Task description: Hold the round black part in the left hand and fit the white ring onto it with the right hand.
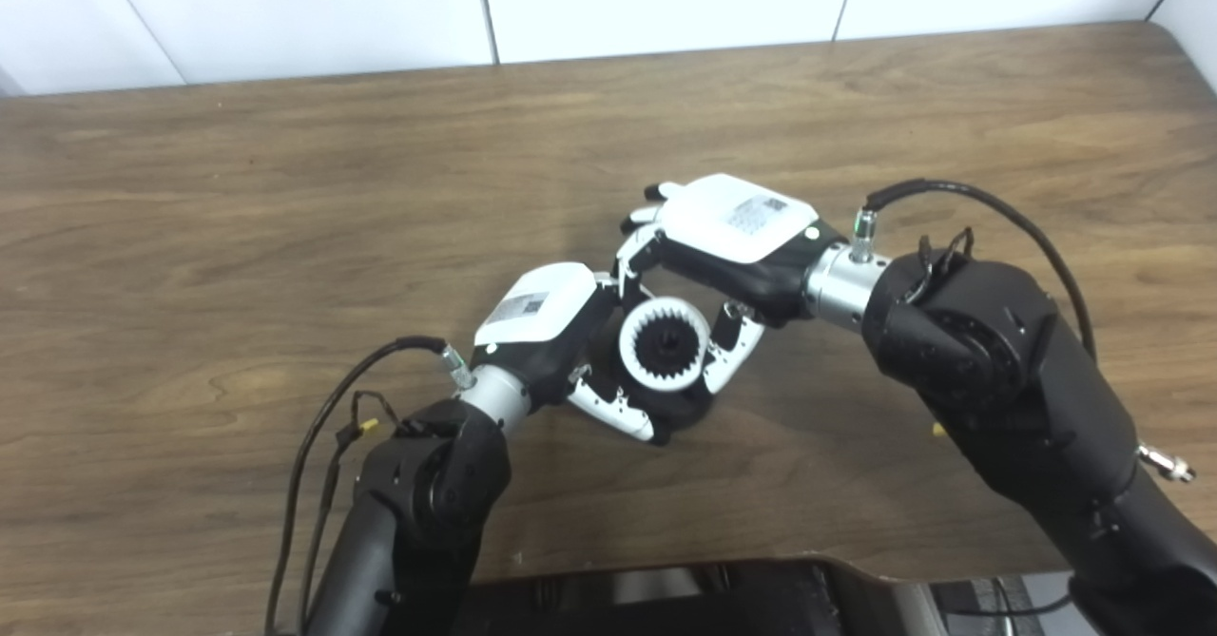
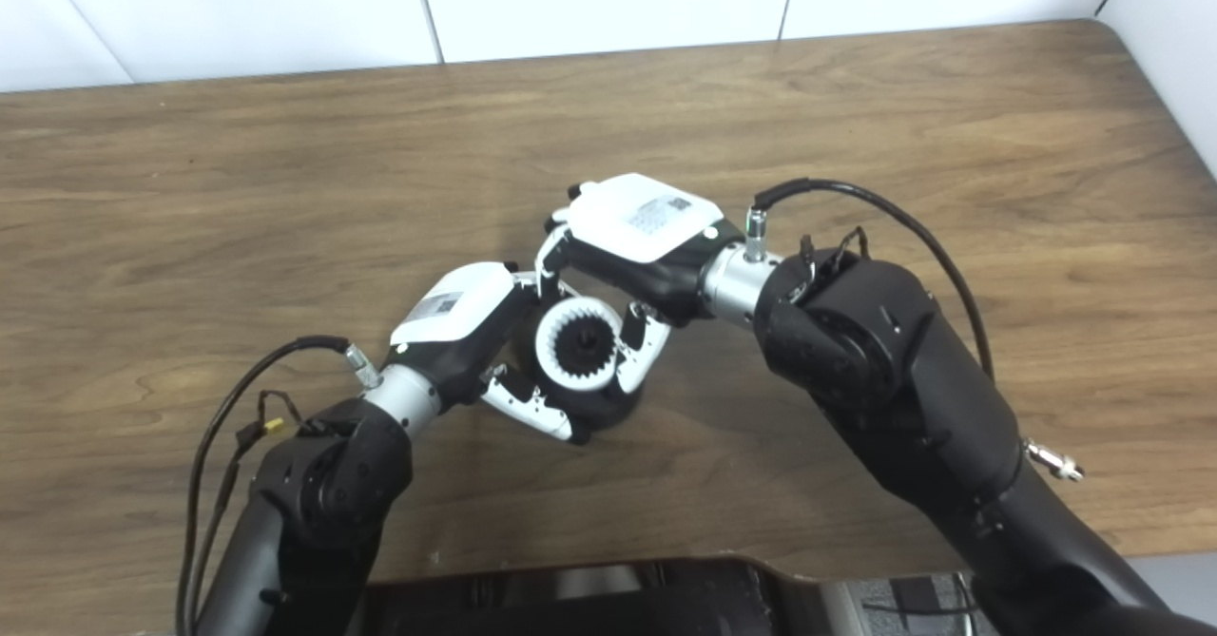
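Over the middle of the wooden table [image 1: 285, 189] we see both hands meet. The left hand [image 1: 561, 332] grips the round black part [image 1: 680, 406] from below. The right hand [image 1: 732, 237] closes around the toothed white ring [image 1: 635, 346], seated on that part.

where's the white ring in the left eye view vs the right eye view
Left eye view: the white ring sits just right of centre, between the two hands.
Right eye view: the white ring sits just left of centre, between the same hands.
Shared landmark: the white-backed right hand directly above the ring.
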Available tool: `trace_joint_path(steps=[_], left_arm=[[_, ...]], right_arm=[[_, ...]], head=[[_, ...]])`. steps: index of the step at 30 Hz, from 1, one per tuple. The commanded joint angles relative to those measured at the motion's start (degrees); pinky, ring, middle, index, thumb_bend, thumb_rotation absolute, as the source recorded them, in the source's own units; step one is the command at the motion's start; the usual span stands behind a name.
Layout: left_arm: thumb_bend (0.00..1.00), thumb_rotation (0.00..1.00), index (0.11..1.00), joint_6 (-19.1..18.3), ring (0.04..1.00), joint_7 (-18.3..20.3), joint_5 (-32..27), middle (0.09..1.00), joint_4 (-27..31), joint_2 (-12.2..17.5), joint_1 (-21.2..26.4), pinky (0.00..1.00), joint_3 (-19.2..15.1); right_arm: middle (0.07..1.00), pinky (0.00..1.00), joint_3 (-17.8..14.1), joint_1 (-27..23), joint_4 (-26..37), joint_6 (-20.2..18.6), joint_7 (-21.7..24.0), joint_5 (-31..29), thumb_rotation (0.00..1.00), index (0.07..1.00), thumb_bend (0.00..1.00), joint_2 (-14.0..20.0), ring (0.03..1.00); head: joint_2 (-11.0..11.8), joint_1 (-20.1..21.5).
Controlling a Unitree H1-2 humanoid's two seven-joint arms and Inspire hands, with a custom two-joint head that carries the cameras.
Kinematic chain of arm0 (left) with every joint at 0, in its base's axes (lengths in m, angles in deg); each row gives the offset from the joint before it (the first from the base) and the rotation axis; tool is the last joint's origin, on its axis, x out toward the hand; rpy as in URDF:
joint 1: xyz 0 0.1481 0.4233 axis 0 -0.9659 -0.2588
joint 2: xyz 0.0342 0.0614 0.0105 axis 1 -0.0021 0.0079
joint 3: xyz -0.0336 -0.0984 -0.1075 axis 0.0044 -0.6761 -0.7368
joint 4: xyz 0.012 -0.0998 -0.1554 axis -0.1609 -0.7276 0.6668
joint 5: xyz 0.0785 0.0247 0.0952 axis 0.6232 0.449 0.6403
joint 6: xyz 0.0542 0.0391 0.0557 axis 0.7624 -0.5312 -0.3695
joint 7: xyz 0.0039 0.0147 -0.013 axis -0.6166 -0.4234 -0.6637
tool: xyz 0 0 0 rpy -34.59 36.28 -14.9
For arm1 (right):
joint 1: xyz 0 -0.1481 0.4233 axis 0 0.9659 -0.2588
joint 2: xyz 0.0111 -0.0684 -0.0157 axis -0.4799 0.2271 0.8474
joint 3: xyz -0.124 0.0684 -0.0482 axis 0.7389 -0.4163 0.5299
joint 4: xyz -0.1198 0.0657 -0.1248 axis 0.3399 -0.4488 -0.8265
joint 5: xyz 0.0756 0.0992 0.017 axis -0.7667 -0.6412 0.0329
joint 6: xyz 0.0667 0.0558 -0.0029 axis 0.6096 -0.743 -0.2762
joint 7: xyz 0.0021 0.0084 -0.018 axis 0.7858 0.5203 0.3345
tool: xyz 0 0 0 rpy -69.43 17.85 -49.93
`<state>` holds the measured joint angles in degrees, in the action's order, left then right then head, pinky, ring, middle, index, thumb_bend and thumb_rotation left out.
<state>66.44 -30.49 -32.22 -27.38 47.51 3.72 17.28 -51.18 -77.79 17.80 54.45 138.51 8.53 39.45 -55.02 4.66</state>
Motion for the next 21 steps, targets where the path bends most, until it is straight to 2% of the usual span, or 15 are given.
trace_joint_path(steps=[1,7,13,18,21], left_arm=[[1.00,0.24,0.705,-2.7,0.887,3.0,1.4,0.812,-1.4,0.8,0.1,1.00,0.2],[1.00,0.23,0.708,-2.4,0.880,2.2,2.1,0.810,-1.4,0.9,0.1,1.00,0.6],[1.00,0.23,0.713,-2.7,0.878,2.5,3.4,0.812,-0.8,0.8,0.0,1.00,0.7],[1.00,0.23,0.719,-3.0,0.897,3.3,4.6,0.829,-0.6,0.8,0.1,1.00,0.9],[1.00,0.24,0.721,-3.0,0.905,3.5,4.9,0.835,-0.4,0.8,0.2,1.00,1.0]], right_arm=[[0.776,1.00,-0.4,-0.6,-0.6,1.5,-0.4,-1.7,0.13,0.482,0.53,0.5,0.905],[0.775,1.00,-2.3,0.6,-4.6,3.8,-5.1,-4.1,0.13,0.482,0.53,1.2,0.903],[0.776,1.00,-5.8,2.1,-9.7,7.1,-11.4,-9.5,0.14,0.482,0.53,1.8,0.915],[0.787,1.00,-8.1,2.8,-12.2,6.5,-13.8,-13.1,0.14,0.482,0.53,1.6,0.926],[0.791,1.00,-8.1,2.8,-13.1,6.5,-14.4,-13.3,0.14,0.486,0.53,1.9,0.926]], head=[[0.1,0.0],[0.2,-0.1],[0.2,0.0],[0.2,0.0],[0.4,0.1]])
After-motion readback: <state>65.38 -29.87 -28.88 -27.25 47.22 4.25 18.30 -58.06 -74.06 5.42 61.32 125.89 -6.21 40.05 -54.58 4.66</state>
